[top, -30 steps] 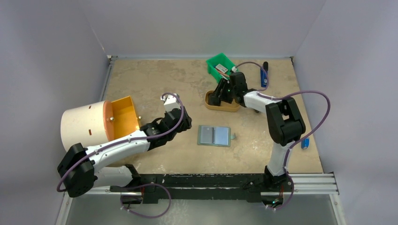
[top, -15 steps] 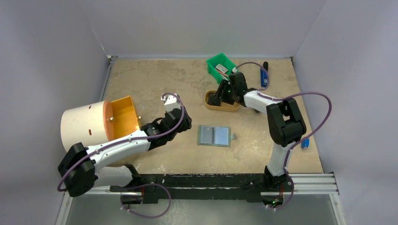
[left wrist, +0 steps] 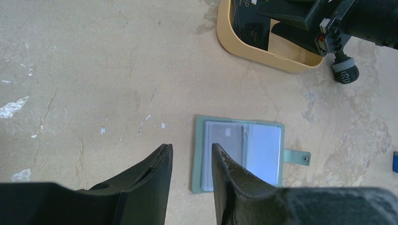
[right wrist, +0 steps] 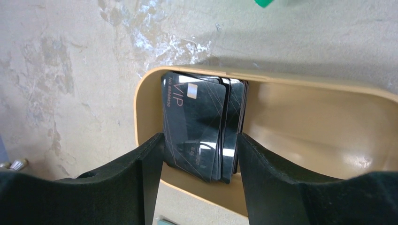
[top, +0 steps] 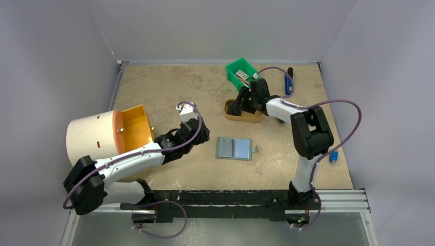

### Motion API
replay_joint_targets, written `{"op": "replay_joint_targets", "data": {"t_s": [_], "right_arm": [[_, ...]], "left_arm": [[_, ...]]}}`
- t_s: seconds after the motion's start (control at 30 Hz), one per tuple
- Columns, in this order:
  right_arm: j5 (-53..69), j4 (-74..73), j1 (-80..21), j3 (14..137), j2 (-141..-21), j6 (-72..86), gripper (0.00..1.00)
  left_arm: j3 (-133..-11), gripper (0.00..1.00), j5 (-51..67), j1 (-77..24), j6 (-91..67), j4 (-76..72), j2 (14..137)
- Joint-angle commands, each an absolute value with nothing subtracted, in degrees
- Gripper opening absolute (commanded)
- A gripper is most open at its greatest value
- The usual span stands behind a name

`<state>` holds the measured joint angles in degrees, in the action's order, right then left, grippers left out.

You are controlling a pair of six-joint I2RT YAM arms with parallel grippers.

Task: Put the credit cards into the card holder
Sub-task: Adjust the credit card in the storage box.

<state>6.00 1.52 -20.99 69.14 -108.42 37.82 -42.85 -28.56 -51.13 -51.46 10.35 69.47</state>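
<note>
The black credit cards [right wrist: 202, 126] lean in a stack at the left end of the tan oval tray [right wrist: 328, 112]. My right gripper [right wrist: 199, 150] is open, with one finger on each side of the stack; whether the fingers touch it is unclear. In the top view it [top: 239, 106] hangs over the tray [top: 255, 118]. The card holder [top: 234, 148] lies open on the table, pale blue-grey pockets up, snap tab to the right. It also shows in the left wrist view [left wrist: 241, 152]. My left gripper [left wrist: 191, 154] is open and empty, just left of the card holder.
A green plastic bin [top: 240, 72] stands behind the tray. A white cylinder with an orange box [top: 110, 130] sits at the left. Blue and black items [top: 289, 81] lie at the back right, and a small blue thing [top: 334, 156] at the right edge.
The right gripper shifted slightly over the tray. The left arm has not visibly moved.
</note>
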Motion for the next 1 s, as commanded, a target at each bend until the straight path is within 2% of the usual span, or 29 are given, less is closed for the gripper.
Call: {"op": "replay_joint_targets", "data": {"t_s": [0.0,0.43,0.6,0.97], "right_arm": [[7.5,1.1,-21.2,73.0,-109.8,36.5,0.61],[8.4,0.3,-21.5,71.4,-107.2,36.6,0.61],[2.5,0.9,-20.6,67.7,-102.4,37.3,0.62],[6.4,-1.5,-20.5,72.4,-109.1,35.1,0.62]], "left_arm": [[-43.8,0.35,-28.9,-51.1,-51.6,8.7,69.1],[-43.8,0.35,-29.1,-51.0,-51.6,9.0,69.1],[-43.1,0.35,-29.3,-51.1,-52.1,9.0,68.4],[-42.6,0.35,-29.4,-51.0,-52.3,9.0,67.6]]}}
